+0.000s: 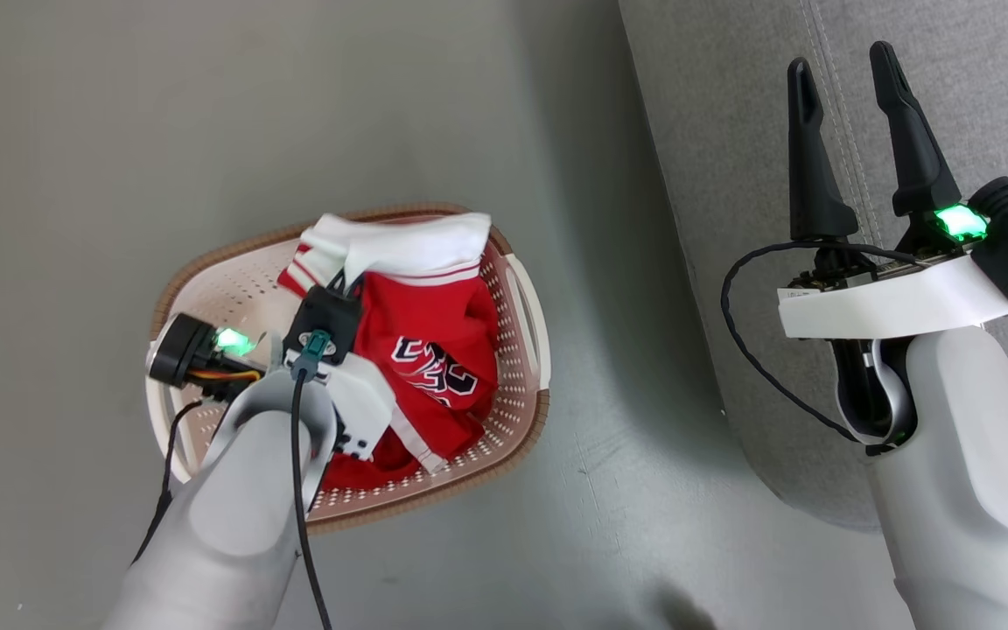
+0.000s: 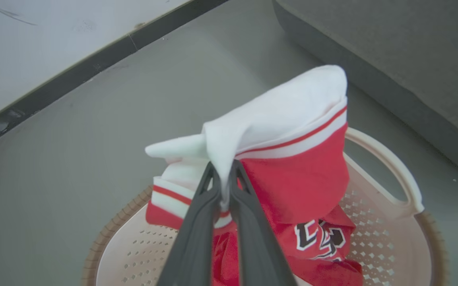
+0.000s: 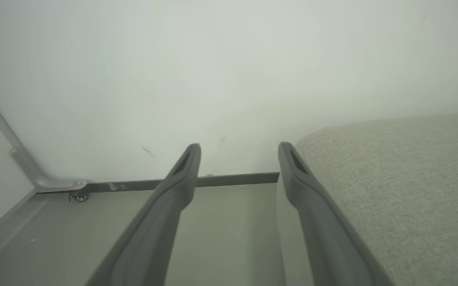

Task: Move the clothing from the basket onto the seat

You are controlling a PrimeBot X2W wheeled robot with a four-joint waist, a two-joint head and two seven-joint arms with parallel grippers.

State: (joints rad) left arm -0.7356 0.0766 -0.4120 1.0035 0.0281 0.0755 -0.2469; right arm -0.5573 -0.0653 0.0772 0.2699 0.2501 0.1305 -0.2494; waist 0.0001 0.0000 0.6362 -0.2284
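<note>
- Dark fingers [image 2: 197,222] of the left gripper [image 2: 224,174] are clamped together on a thin fold of white cloth, holding part of the clothing [image 2: 292,178] raised above the basket [image 2: 388,163]; the rest lies heaped inside it.
- Such a narrow pinch may slip as the weight comes on (the fabric looks smooth).
- Trailing cloth could snag the rim and drag or tip the light basket.
- Any second garment tangled in might ride along and drop onto the floor [image 1: 75,131] short of the seat [image 1: 731,131].
- The right gripper [image 1: 840,57] hangs over the seat's edge, fingers wide apart and empty.
</note>
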